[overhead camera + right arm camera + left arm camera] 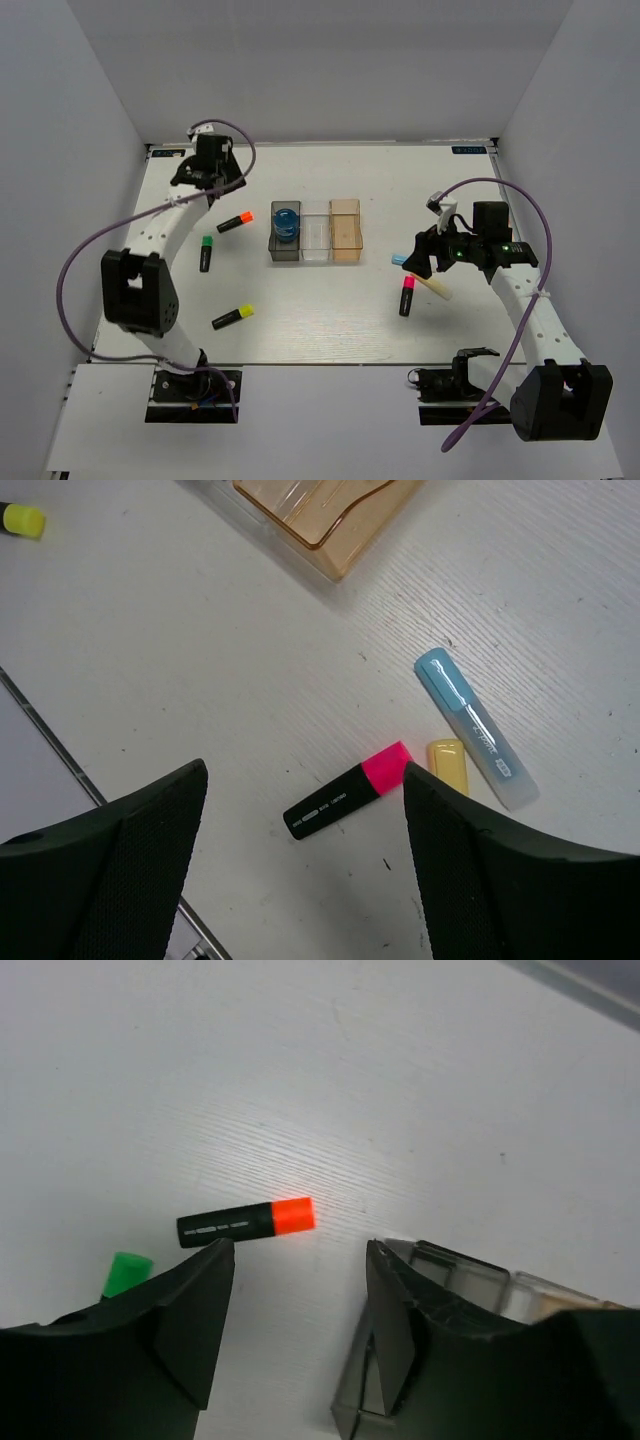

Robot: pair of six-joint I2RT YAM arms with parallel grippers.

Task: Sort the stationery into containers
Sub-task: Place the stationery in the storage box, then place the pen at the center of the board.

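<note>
Three bins stand in a row mid-table: dark grey (283, 246) with the blue roll (287, 220) inside, clear (316, 238), amber (345, 230). Highlighters lie on the table: orange-red end (236, 221), green end (206, 253), yellow end (232, 316), pink end (407, 296). A light-blue bar (403, 258) and a pale-yellow bar (435, 288) lie by the pink one. My left gripper (218, 192) is open and empty, just behind the orange-red highlighter (245, 1223). My right gripper (422, 258) is open and empty above the pink highlighter (345, 792).
The left wrist view shows the grey bin (440, 1270) beside my right finger and the green end (127, 1272) at left. The right wrist view shows the blue bar (475, 725), yellow bar (448, 765) and amber bin (320, 510). White walls enclose the table.
</note>
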